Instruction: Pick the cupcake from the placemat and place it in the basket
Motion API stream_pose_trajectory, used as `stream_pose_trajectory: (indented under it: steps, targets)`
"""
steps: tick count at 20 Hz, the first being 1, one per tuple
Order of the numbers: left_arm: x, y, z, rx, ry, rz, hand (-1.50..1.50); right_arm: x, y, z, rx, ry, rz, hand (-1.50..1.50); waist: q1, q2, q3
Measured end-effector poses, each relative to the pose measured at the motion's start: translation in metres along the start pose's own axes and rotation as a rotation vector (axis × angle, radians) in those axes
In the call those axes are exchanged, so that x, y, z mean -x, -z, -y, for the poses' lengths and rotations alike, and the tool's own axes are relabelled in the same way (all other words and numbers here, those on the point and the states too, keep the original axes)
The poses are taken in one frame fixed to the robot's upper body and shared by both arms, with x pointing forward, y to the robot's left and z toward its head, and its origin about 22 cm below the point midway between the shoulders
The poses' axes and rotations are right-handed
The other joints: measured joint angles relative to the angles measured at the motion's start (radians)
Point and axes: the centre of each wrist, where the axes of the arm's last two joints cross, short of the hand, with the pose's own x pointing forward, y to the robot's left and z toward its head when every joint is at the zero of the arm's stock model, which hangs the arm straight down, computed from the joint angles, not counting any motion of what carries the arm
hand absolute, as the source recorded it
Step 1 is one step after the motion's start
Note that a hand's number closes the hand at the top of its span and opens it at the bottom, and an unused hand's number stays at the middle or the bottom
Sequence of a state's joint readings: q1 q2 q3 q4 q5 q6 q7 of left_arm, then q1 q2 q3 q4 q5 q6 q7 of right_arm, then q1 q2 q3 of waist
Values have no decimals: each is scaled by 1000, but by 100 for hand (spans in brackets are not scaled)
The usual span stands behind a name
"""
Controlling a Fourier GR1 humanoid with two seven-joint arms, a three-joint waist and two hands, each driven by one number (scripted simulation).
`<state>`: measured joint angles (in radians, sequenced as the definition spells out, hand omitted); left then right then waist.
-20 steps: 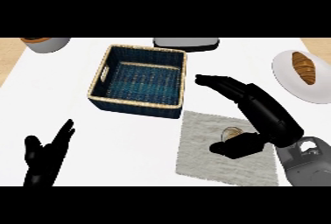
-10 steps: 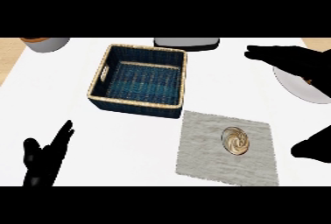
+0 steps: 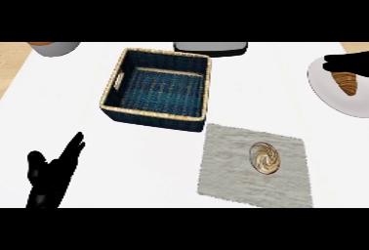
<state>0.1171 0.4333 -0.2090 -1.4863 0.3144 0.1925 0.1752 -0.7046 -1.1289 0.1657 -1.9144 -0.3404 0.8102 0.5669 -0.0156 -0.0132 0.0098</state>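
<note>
The cupcake (image 3: pixel 264 157), with a swirled tan top, stands on the grey placemat (image 3: pixel 229 177) at the lower right, with nothing touching it. The woven basket (image 3: pixel 153 109), dark blue inside, sits up and to the left of the mat and holds nothing. My right hand (image 3: pixel 351 63) shows only in part at the right edge, far above the cupcake, its fingers stretched leftward over a plate. My left hand (image 3: pixel 49 177) rests open at the lower left, fingers up, well below the basket.
A white plate (image 3: pixel 323 93) with a bread roll (image 3: pixel 347 84) lies at the right edge under my right hand. A dark tray (image 3: pixel 210 47) sits behind the basket, and a bowl (image 3: pixel 54 48) is at the top left.
My right hand has lifted off the cupcake and drawn away up and to the right, almost out of view. The cupcake stays on the mat. The left hand has not moved.
</note>
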Motion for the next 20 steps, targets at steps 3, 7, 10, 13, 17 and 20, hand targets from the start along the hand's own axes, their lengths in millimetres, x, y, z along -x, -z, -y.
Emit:
stream_pose_trajectory:
  steps: [3,7,10,13,17,20]
  targets:
    - [0,1,2,-1,3,5,0,-4,-1,-2,-17,9,3,-150,6,1,0]
    - [-1,3,5,5,4,5,0,1,1,-12,-34,29,8,-150,8,2,2]
    - [0,5,5,11,0,11,0,1,8,-27,-35,52,10,-150,11,3,3]
    - [-2,4,3,19,2,7,0,-1,17,-43,-32,69,17,-150,15,4,3]
    - [-3,7,8,21,5,2,0,1,31,-65,-23,86,26,-150,18,6,4]
    - [-5,6,8,16,8,-1,0,1,39,-80,-22,86,21,-150,20,6,3]
